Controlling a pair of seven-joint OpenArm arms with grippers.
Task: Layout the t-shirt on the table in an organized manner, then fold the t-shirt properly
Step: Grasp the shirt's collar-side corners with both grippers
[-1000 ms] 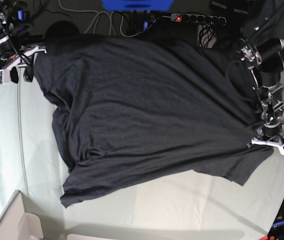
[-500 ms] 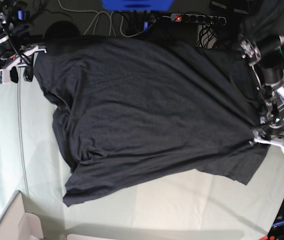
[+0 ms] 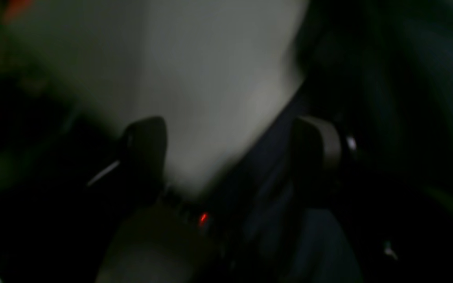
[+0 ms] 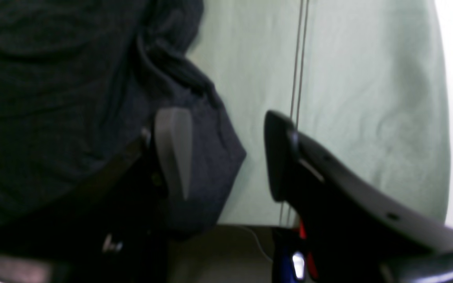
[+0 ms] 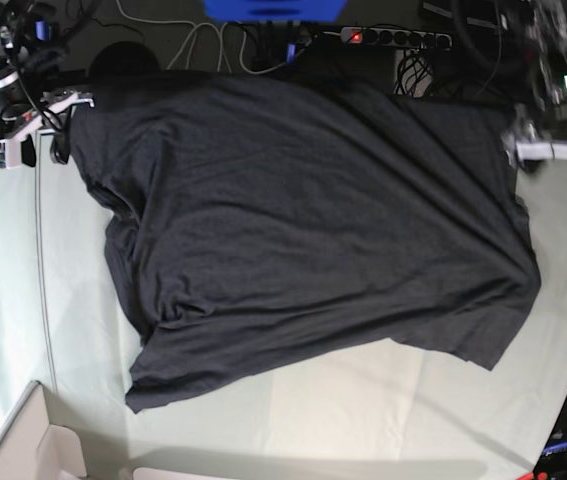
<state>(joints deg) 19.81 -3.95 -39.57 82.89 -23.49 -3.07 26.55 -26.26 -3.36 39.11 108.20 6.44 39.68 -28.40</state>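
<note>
The black t-shirt (image 5: 303, 230) lies spread over the pale green table (image 5: 363, 410), plain side up, with its hem rumpled at the front left. At the far left corner my right gripper (image 5: 38, 140) stands open. In the right wrist view a shirt corner (image 4: 218, 157) lies against one finger (image 4: 173, 149) of that gripper (image 4: 226, 155), and bare table shows before the other finger. My left gripper (image 5: 555, 152) hangs above the shirt's far right edge. In the blurred left wrist view this gripper (image 3: 230, 153) is open, with table and dark cloth (image 3: 387, 78) beyond it.
A cardboard box (image 5: 33, 445) sits at the front left corner. A thin cable (image 5: 43, 300) runs along the table's left side. Behind the far edge are a power strip (image 5: 393, 38), white cables (image 5: 213, 40) and a blue object (image 5: 273, 8).
My left gripper let go of the shirt's front right corner, opened and moved toward the far right edge. The freed corner settled flat. My right gripper stayed in place and opened a little.
</note>
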